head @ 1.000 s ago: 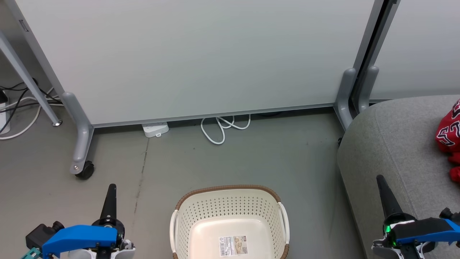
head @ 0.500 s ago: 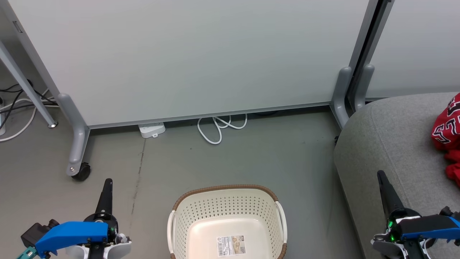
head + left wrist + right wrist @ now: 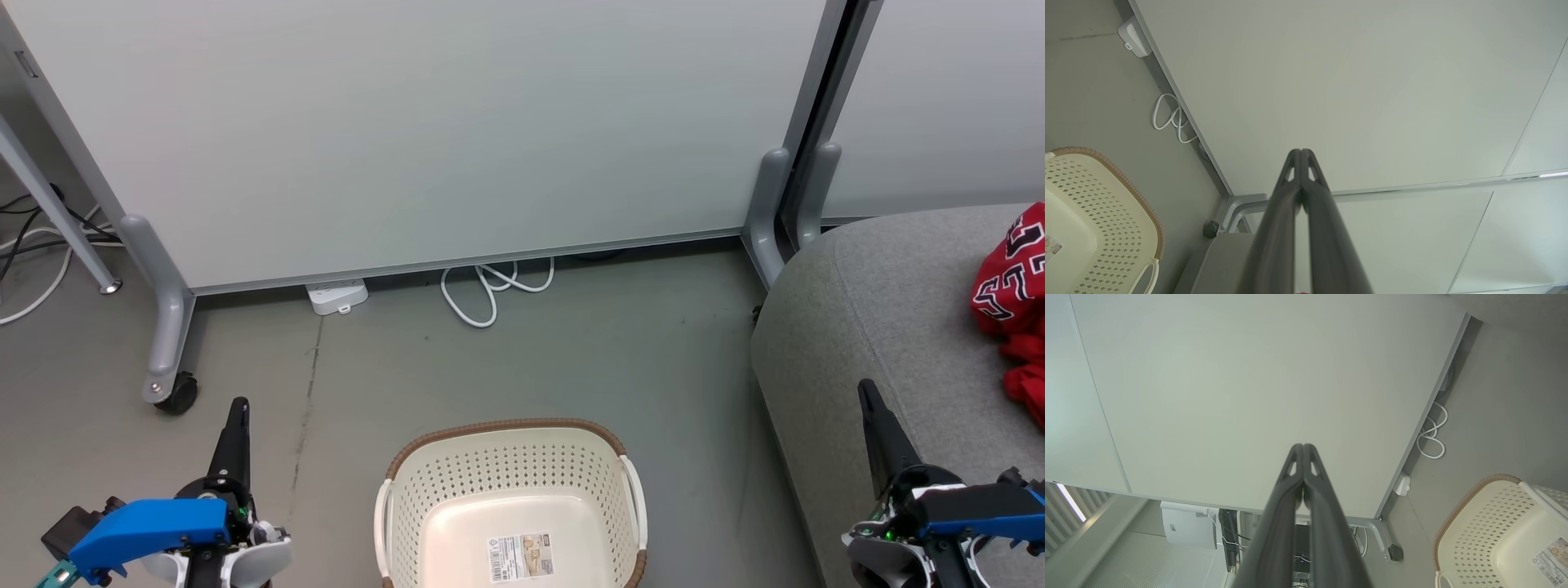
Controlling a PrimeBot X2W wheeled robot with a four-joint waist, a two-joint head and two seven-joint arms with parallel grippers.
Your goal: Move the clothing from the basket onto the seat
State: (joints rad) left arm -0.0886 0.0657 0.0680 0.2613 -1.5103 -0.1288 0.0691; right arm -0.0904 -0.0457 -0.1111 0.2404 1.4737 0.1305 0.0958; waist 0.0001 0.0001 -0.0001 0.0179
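The clothing [image 3: 1011, 294] lies on the seat [image 3: 882, 310], well in from its left edge and apart from the right gripper [image 3: 864, 390]. That gripper and the left gripper [image 3: 238, 407] are both pinched together.

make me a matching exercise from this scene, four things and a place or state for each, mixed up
Column one
1. basket
2. clothing
3. left gripper
4. white cable

Column two
A. shut, holding nothing
B. looped on the floor at the foot of the partition
C. heaped on the grey seat
D. standing on the floor between the two grippers, a paper label on its bottom

Pairs: 1-D, 2-C, 3-A, 4-B
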